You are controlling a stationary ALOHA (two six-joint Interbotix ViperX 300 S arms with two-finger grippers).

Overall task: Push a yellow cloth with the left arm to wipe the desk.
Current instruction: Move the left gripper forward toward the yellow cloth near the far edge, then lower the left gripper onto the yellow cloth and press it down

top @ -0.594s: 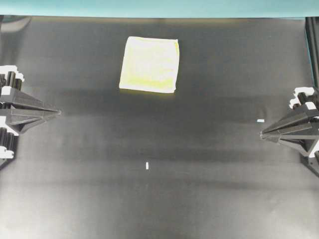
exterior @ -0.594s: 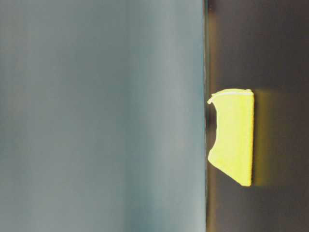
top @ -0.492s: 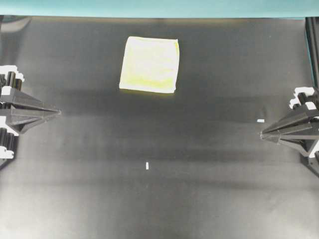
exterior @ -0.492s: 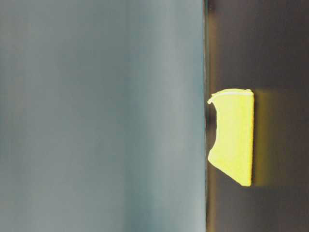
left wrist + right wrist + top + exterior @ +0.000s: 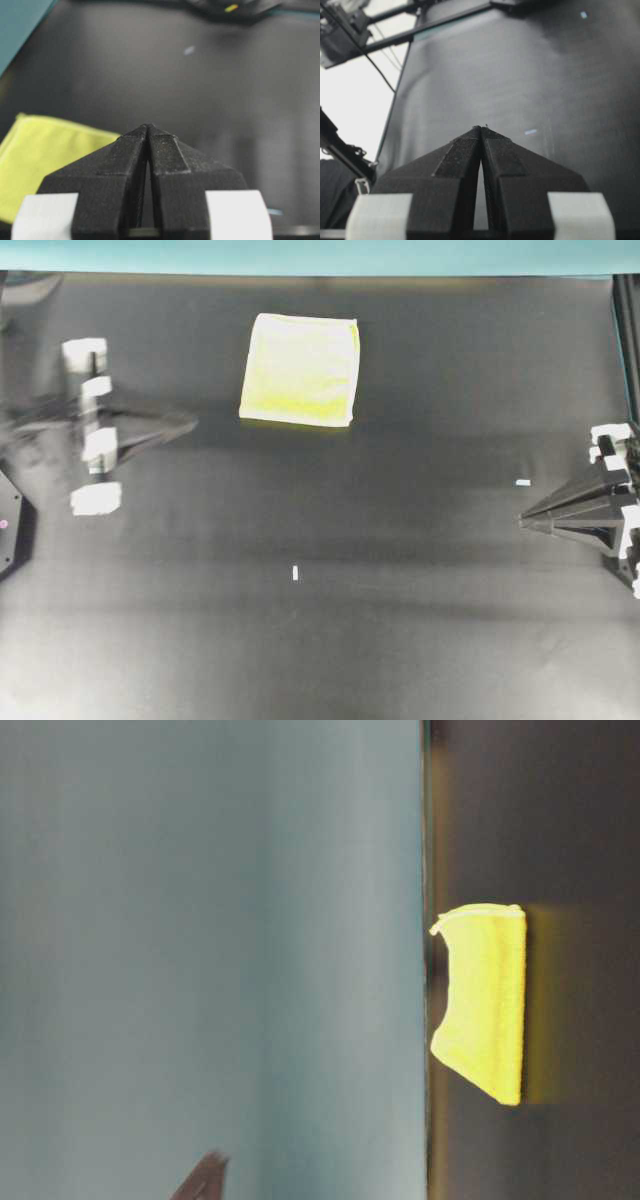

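The yellow cloth [image 5: 300, 370] lies flat on the black desk [image 5: 320, 640] near the far edge, a little left of the middle. In the table-level view the yellow cloth [image 5: 485, 1000] shows against the desk edge. My left gripper [image 5: 192, 423] is shut and empty, blurred, its tip pointing right, a short way left of the cloth and slightly nearer than its front edge. In the left wrist view the left gripper [image 5: 148, 126] has its tips together, with the cloth [image 5: 45, 160] to its left. My right gripper [image 5: 522, 522] rests shut and empty at the right side; the right gripper [image 5: 481, 128] shows closed tips.
A teal border strip [image 5: 320, 255] runs along the desk's far edge. Small white tape marks sit at mid-desk [image 5: 296, 573] and near the right gripper [image 5: 522, 483]. A black frame post [image 5: 625, 330] stands at the far right.
My left arm has swung out from its rest at the left edge, moving right and toward the far side, closer to the cloth. The cloth has not moved. The right gripper shifted slightly.
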